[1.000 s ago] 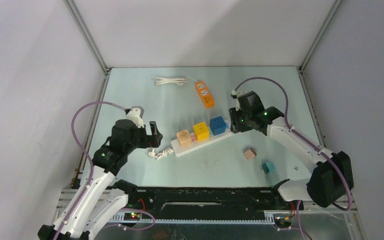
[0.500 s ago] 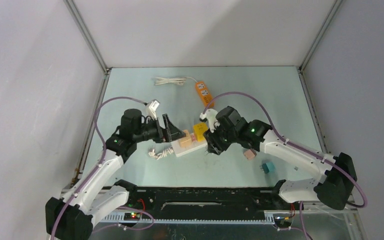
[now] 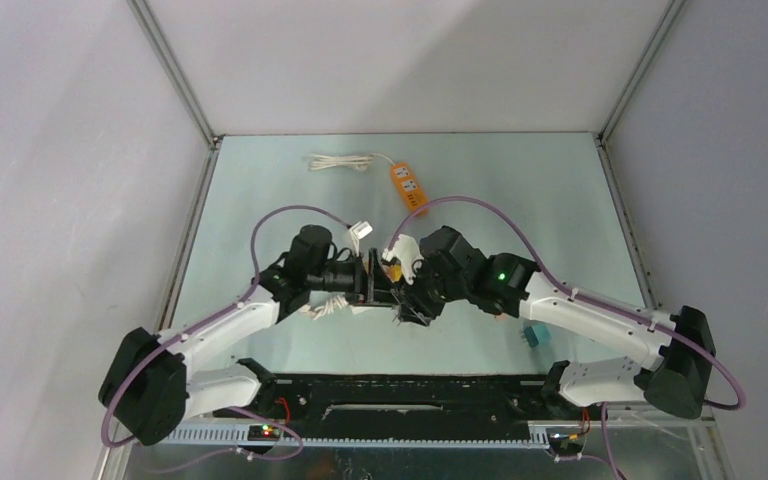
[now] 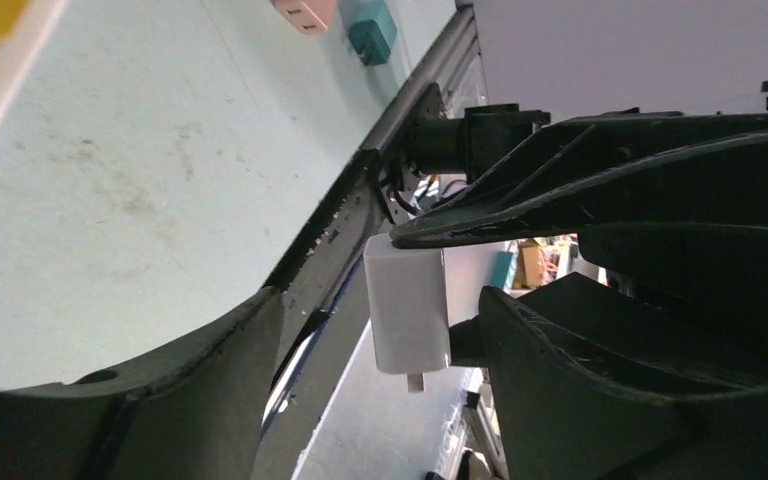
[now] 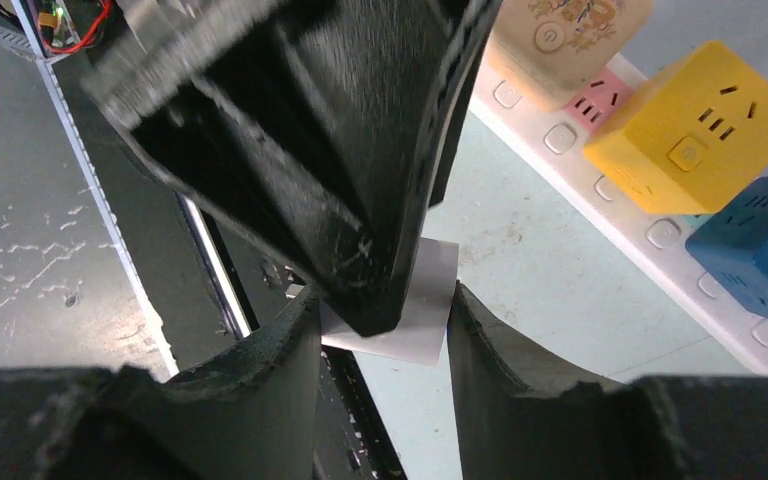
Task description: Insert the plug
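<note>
A white plug (image 4: 407,315) with one prong showing below it hangs above the table in front of the white power strip (image 5: 600,180). My right gripper (image 5: 385,320) is shut on the plug (image 5: 430,300), with both fingers against its sides. My left gripper (image 4: 380,330) is open around the same plug, with a gap on its left side. In the top view both grippers, left (image 3: 378,285) and right (image 3: 407,298), meet at the table's middle and hide the plug. The strip carries a beige cube (image 5: 570,35), a yellow cube (image 5: 695,125) and a blue cube (image 5: 760,250).
An orange power strip (image 3: 409,187) with a coiled white cord (image 3: 340,161) lies at the back. A teal cube (image 3: 534,335) sits on the table to the right, and a pink cube (image 4: 305,12) lies near it. The white strip's coiled cord (image 3: 315,310) lies at the left.
Both arms have swung in from the sides to the table's middle. The right gripper came from the strip's right end, the left from the left, and they now meet around the plug.
</note>
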You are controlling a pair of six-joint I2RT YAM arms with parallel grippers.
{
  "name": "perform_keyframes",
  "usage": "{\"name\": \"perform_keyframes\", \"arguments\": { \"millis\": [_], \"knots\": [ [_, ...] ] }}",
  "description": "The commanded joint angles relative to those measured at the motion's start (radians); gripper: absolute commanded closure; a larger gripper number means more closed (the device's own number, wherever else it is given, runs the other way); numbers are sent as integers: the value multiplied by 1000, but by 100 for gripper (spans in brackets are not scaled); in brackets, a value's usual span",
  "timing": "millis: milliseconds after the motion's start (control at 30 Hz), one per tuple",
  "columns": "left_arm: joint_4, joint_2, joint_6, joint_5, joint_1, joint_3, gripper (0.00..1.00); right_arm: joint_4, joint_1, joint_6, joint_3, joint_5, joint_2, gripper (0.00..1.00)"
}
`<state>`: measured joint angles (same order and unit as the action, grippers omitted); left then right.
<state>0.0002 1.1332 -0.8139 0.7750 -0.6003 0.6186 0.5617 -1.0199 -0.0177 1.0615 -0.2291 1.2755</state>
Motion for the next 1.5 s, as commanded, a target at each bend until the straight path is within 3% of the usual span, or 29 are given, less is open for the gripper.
{"name": "perform_keyframes", "arguments": {
  "millis": [0, 133, 267, 433, 467, 567, 633, 800, 900, 1000, 1233, 1467],
  "knots": [
    [145, 31, -77, 41, -52, -19, 27, -62, -7, 15, 32, 21, -44, 100],
    [214, 56, -115, 46, -72, -37, 40, -65, -9, 14, 32, 55, -51, 100],
    [248, 76, -131, 64, -83, -38, 75, -62, -8, 15, 31, 97, -52, 100],
    [204, 76, -70, 58, -85, -10, 99, -66, -4, -2, 32, 132, -53, 96],
    [184, 72, -47, 50, -85, 0, 100, -67, -2, -8, 32, 134, -53, 91],
    [124, 46, 32, -1, -84, 23, 100, -69, 14, -34, 31, 142, -68, 51],
    [49, 18, 103, -60, -85, 44, 100, -72, 33, -45, 26, 124, -90, 29],
    [-109, -106, 290, -267, -85, 71, 100, -100, 110, -71, -4, -3, -178, 5],
    [-157, -206, 385, -359, -84, 70, 100, -110, 183, -96, -8, -162, -204, 2],
    [-163, -303, 461, -361, -84, 61, 100, -127, 240, -111, -10, -327, -203, 2],
    [-173, -436, 624, -161, -84, 60, 100, -218, 276, -149, -10, -637, -145, 5],
    [-160, -431, 633, -36, -85, 71, 100, -298, 261, -174, -10, -723, -63, 19]
  ]
}}
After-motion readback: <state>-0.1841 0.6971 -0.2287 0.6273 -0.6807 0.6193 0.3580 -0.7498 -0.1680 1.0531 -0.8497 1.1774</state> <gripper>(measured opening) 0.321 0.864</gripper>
